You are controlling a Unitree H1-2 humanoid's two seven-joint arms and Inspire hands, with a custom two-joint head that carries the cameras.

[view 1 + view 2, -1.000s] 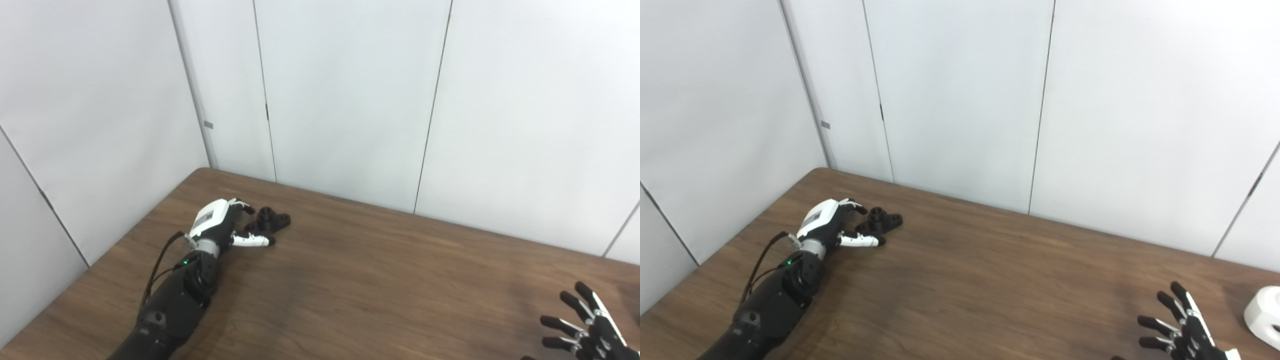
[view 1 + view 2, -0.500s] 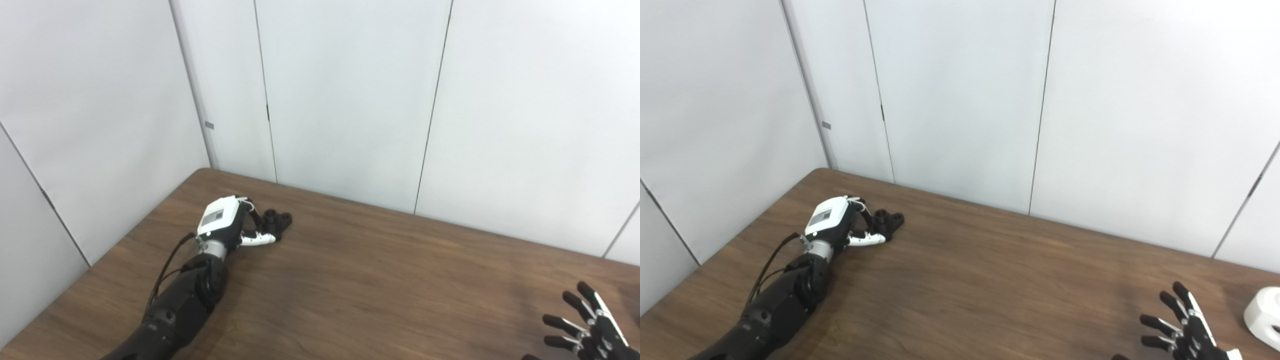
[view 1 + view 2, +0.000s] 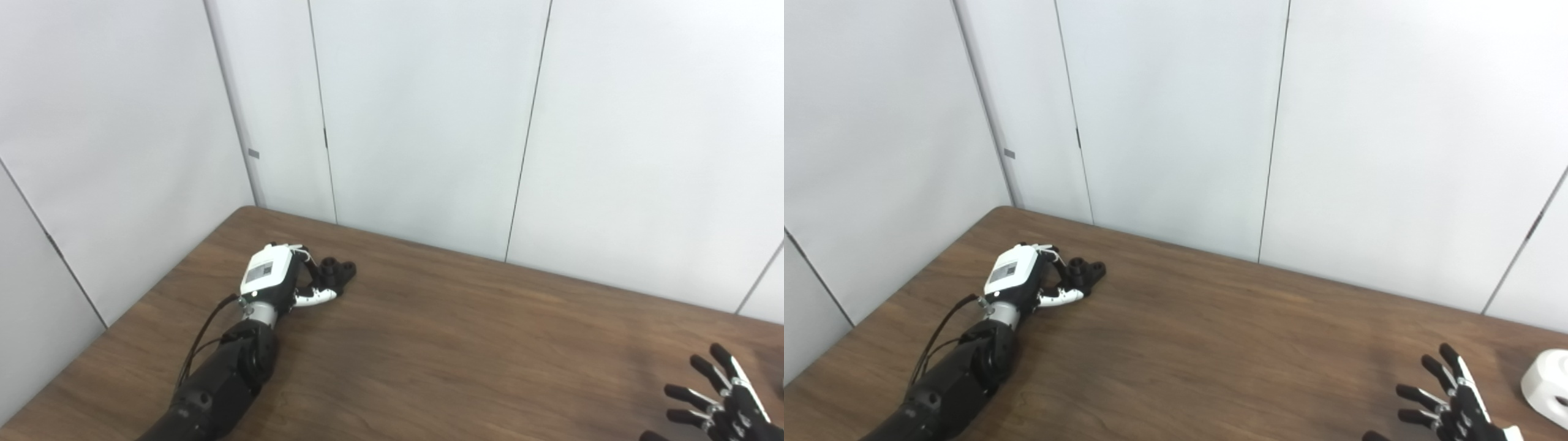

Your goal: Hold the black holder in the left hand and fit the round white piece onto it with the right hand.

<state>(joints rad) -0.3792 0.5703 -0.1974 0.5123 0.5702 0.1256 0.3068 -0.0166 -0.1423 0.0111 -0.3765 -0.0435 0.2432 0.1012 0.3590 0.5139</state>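
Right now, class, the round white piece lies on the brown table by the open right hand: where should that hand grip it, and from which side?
Probably across the curved outer wall of the round white piece, coming from its left, where the open right hand already waits on the brown table. Its far side is cut off, so this is tentative.

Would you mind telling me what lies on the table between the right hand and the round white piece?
Nothing: in the right eye view, only bare table separates the open right hand from the round white piece.
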